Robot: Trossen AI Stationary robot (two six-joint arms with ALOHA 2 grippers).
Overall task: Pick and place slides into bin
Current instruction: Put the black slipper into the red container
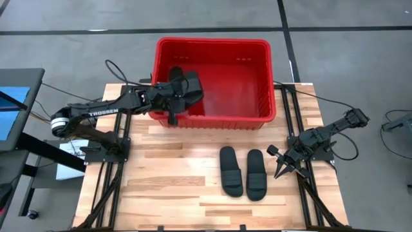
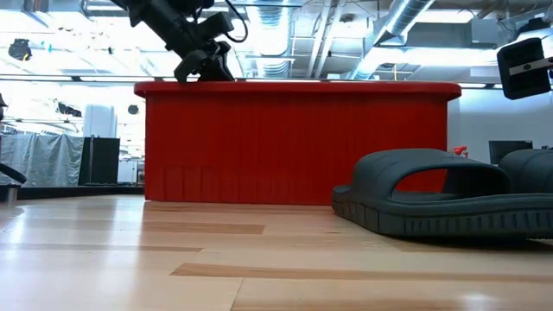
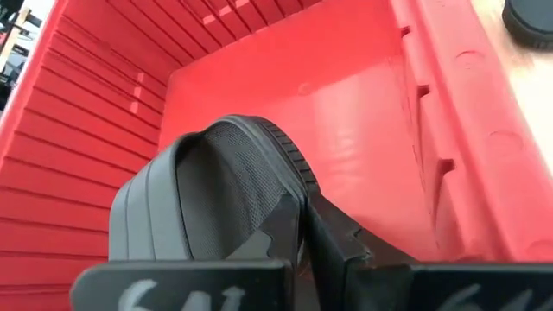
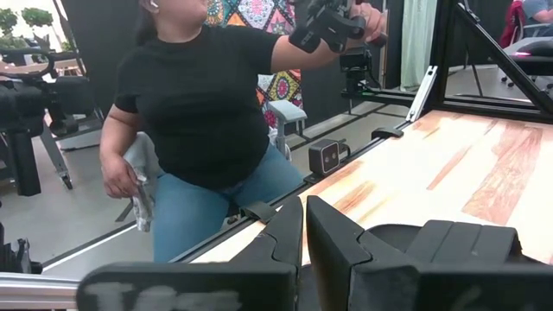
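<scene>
Left gripper (image 1: 182, 90) fingers are clamped on one slide (image 1: 190, 87), holding it over the left end of the red bin (image 1: 257, 77), with another slide (image 1: 175, 73) already inside by the back-left corner. Right gripper (image 1: 282, 169) has its fingers pressed together, parked near the table's right edge just beside the other two slides (image 1: 243, 171) lying side by side on the wood in front of the bin. A person (image 4: 203, 112) in a black tee sits beyond the table.

High view looks straight down on the pale wooden plank desk (image 1: 174, 187); low view faces level across it; both share the large red plastic crate (image 1: 212, 119).
</scene>
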